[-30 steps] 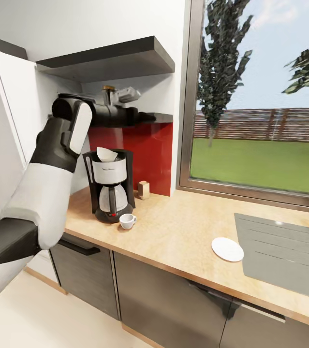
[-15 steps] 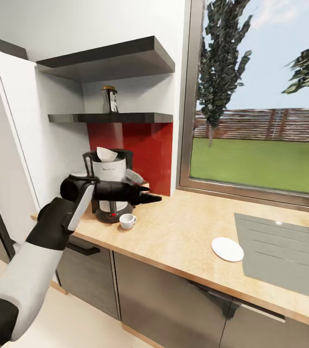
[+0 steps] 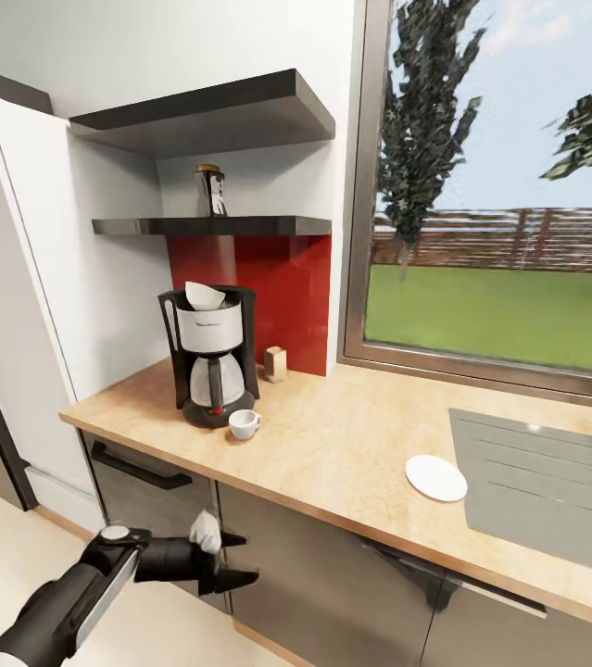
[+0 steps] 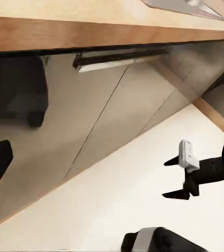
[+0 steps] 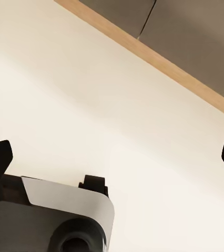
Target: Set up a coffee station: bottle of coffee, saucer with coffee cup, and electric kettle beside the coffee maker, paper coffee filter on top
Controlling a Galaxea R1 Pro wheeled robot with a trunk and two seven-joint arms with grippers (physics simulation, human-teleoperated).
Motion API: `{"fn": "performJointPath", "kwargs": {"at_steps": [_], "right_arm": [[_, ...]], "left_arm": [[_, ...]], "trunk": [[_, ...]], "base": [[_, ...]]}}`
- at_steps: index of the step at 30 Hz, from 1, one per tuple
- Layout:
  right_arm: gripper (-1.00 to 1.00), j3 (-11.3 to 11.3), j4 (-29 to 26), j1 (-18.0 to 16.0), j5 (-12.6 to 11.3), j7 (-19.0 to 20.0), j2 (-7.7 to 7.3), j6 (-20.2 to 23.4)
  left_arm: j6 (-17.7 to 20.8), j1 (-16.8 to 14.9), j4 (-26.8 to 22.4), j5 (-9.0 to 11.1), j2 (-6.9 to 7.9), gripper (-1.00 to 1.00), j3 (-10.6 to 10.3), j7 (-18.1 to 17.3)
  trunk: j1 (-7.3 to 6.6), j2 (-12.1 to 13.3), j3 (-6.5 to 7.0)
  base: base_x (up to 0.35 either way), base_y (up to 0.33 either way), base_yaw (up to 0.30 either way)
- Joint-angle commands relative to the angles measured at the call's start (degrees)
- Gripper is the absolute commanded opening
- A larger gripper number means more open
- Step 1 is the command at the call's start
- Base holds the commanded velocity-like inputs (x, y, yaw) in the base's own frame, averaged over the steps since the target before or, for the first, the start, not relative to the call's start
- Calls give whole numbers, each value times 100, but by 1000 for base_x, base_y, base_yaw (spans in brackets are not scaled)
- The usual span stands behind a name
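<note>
The black and white coffee maker (image 3: 207, 357) stands on the wooden countertop (image 3: 351, 463) with a white paper filter (image 3: 205, 295) in its top. A white coffee cup (image 3: 244, 423) sits just in front of it. The white saucer (image 3: 435, 477) lies apart, to the right, near the sink. The bottle of coffee (image 3: 209, 191) stands upright on the dark shelf (image 3: 240, 225). My left gripper (image 3: 238, 559) hangs open and empty below the counter edge, before the cabinet fronts. My right gripper (image 5: 112, 157) is open over the floor and is also seen from the left wrist as the right gripper (image 4: 171, 177).
A small wooden block (image 3: 275, 363) rests by the red backsplash behind the coffee maker. A steel sink drainboard (image 3: 536, 482) takes up the counter's right end. A tall white cabinet (image 3: 18, 306) flanks the left. Grey cabinet doors (image 4: 107, 115) with handles run under the counter.
My left arm has dropped from the shelf beside the bottle, past the coffee maker, to below the counter edge. The bottle stays on the shelf; nothing else has moved.
</note>
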Motion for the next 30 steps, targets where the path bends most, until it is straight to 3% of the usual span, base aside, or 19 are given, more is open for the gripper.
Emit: {"fn": "performJointPath", "kwargs": {"at_steps": [1,3,6,13,14,18,22,30], "right_arm": [[100,18,3,-4,4,-1,-4,-17],[100,10,4,-4,0,-1,-9,-17],[100,-17,-1,-6,-33,9,-112,-15],[100,-42,-13,-5,-68,16,-250,-9],[100,-53,-16,-4,-78,17,-289,-8],[100,-138,-16,-5,-127,19,-319,-6],[100,-369,-16,-6,-256,25,-327,-1],[100,-427,-16,-4,-294,19,-321,1]], "left_arm": [[-85,0,224,54,8,100,-18,-2],[-366,8,685,58,10,100,-18,-10],[-1328,19,2233,159,4,100,-18,-17],[-2329,22,4259,522,-11,100,-11,-16],[-2957,23,5308,1022,-14,100,-6,9],[-3095,23,5586,1435,-20,100,-3,60],[-3112,23,5633,1637,-21,100,-1,70],[-3116,23,5645,1701,-21,100,2,73]], "trunk": [[0,-5,-7],[0,-5,-7],[0,-5,-7],[0,-5,-7],[0,-5,-7],[0,-5,-7],[0,-5,-7],[0,-5,-7]], "base": [[0,0,0],[0,0,0],[0,0,0],[0,0,0],[0,0,0],[0,0,0],[0,0,0],[0,0,0]]}}
